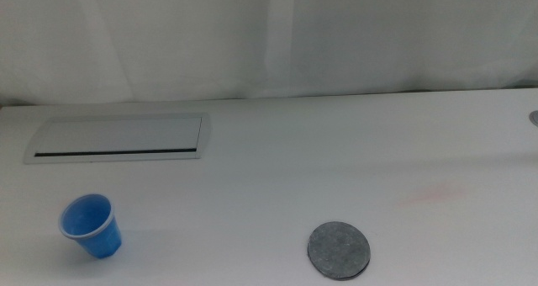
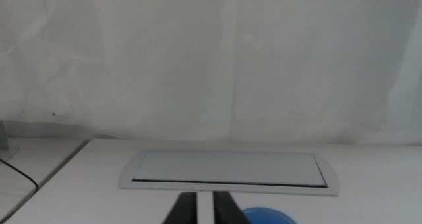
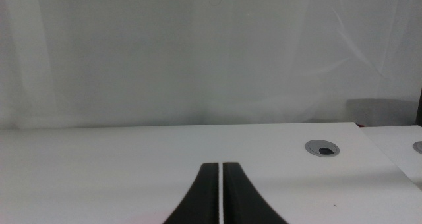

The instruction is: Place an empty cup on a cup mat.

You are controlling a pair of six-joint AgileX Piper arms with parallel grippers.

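Note:
The blue cup (image 1: 91,225) stands upright on the white table at the front left, empty. Its rim also shows in the left wrist view (image 2: 267,216), just past the jaws. The dark grey round cup mat (image 1: 339,250) lies flat at the front, right of centre, bare. Neither arm shows in the middle view. My left gripper (image 2: 204,207) shows only its jaw tips, close together with a narrow gap, holding nothing. My right gripper (image 3: 219,191) has its jaws pressed together and is empty, over bare table.
A long silver-grey slotted plate (image 1: 118,139) is set into the table at the back left and also shows in the left wrist view (image 2: 227,170). A round grey cable grommet (image 3: 322,147) sits at the far right (image 1: 533,117). A white curtain hangs behind the table.

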